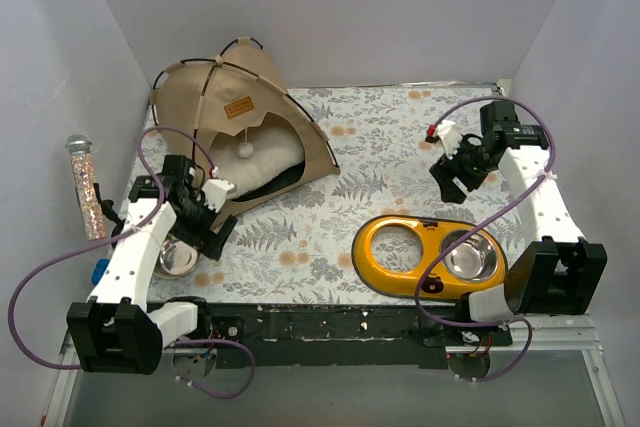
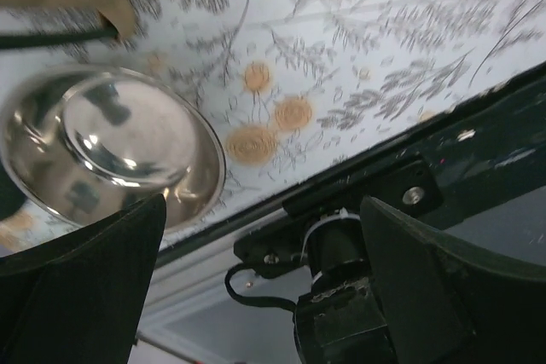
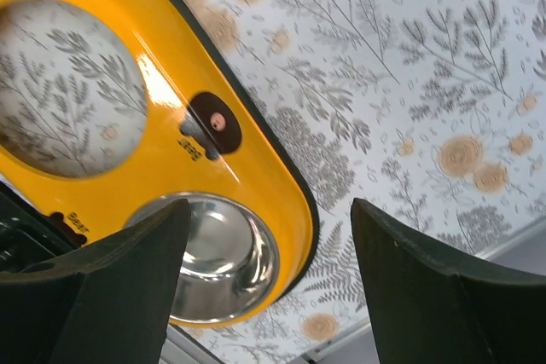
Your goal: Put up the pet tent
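We find little writing we can read. The tent (image 1: 215, 97) carries a small tan label (image 1: 238, 107) above its doorway, with dark marks too small to make out. On the yellow stand (image 3: 128, 138), the right wrist view shows two short black printed words, one beside a dark oval button and one at the rim. Both are too blurred for us to read.

The tent stands in the far left corner of the floral cloth (image 1: 400, 147). Its doorway opens toward the near right, facing the middle of the table. The thin black rods meet at the peak, which shows on the far side, toward the back wall. Its wider span runs left to right along the far edge. A white pom-pom (image 1: 244, 149) hangs in the doorway, and a cream cushion (image 1: 275, 159) lies inside.

The left gripper (image 1: 212, 219) hangs just beside the tent's near left edge, over a loose bowl (image 2: 102, 147). Its jaws are spread wide with nothing between them. In its wrist view we see a tan corner of the tent and a black rod at the upper left.

The right gripper (image 3: 270, 245) is well apart from the tent, on the right side. Its jaws are also spread wide and empty, above the stand and the steel bowl (image 3: 217, 257) seated in one of its holes.
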Robot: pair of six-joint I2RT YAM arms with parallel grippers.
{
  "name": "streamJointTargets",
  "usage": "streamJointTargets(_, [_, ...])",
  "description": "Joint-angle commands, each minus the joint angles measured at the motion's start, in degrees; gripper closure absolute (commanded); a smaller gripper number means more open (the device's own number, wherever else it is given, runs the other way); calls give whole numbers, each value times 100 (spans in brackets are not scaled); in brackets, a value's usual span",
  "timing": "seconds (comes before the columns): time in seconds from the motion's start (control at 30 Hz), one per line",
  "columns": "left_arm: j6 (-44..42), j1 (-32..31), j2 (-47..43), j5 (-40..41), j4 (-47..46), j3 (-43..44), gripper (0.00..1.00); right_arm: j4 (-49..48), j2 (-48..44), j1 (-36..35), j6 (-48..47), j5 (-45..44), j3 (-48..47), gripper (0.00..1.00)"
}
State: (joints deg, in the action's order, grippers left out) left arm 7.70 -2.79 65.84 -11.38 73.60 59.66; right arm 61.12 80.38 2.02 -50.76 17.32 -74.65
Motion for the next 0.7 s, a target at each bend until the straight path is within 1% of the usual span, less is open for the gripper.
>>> streamJointTargets(0.0, [-129,24,-432,865,6,-822,2,-21,179,-465,839,403,-374,16])
streamJointTargets(0.07, [-216,24,-537,1058,-406,-1296,2,-39,259,-553,919,412,-462,16])
streamJointTargets(0.1, [-225,24,-616,1285,-643,-1551,3,-56,268,-562,936,404,-497,17])
streamJointTargets(0.17, [-356,24,-661,1436,-1127,-1825,4,-74,285,-571,963,377,-533,16])
streamJointTargets(0.3, [-357,24,-389,1638,-1926,-2221,10,83,294,-589,963,447,-655,16])
streamJointTargets(0.4, [-436,24,-318,1621,-2358,-2362,18,128,242,-598,963,413,-638,16])
streamJointTargets(0.43, [-489,15,-318,1569,-2438,-2388,23,111,215,-589,972,395,-621,16])
streamJointTargets(0.47, [-550,24,-300,1499,-2491,-2415,31,102,180,-589,972,377,-586,16])
streamJointTargets(0.5, [-603,24,-283,1428,-2500,-2415,35,93,154,-589,972,377,-568,16])
streamJointTargets(0.57, [-735,24,-160,1227,-2404,-2380,51,75,127,-598,972,368,-542,16])
streamJointTargets(0.6, [-744,6,-73,1147,-2351,-2363,61,58,127,-598,989,386,-533,17])
streamJointTargets(0.67, [-909,-46,33,499,-2062,-2179,77,58,171,-580,1068,438,-568,17])
